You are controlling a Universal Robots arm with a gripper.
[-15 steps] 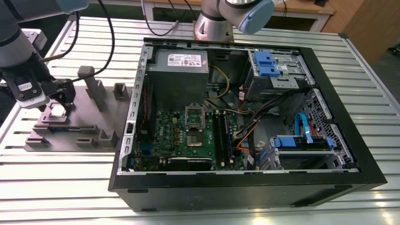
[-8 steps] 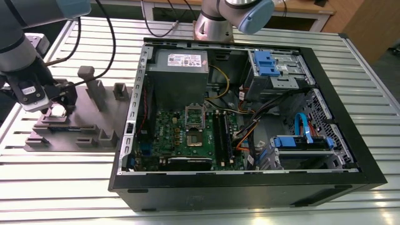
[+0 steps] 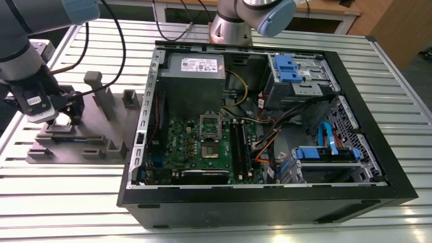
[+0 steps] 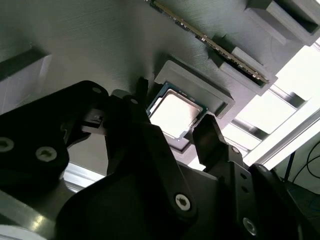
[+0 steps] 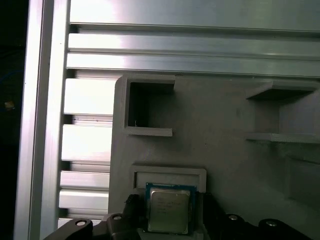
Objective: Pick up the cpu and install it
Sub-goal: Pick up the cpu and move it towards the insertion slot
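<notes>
Exterior view: bench (image 3: 68, 197) evenly lit from above. In both wrist views its slats beside the tray (image 5: 215, 115) flare white; the claw (image 4: 175, 115) lies in dark shadow.

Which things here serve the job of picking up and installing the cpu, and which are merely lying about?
For the job: cpu, in its tray pocket; gripper, at the tray; plastic tray; socket frame on the motherboard.
Lying about: power supply; blue drive bracket; memory stick in the tray.
</notes>
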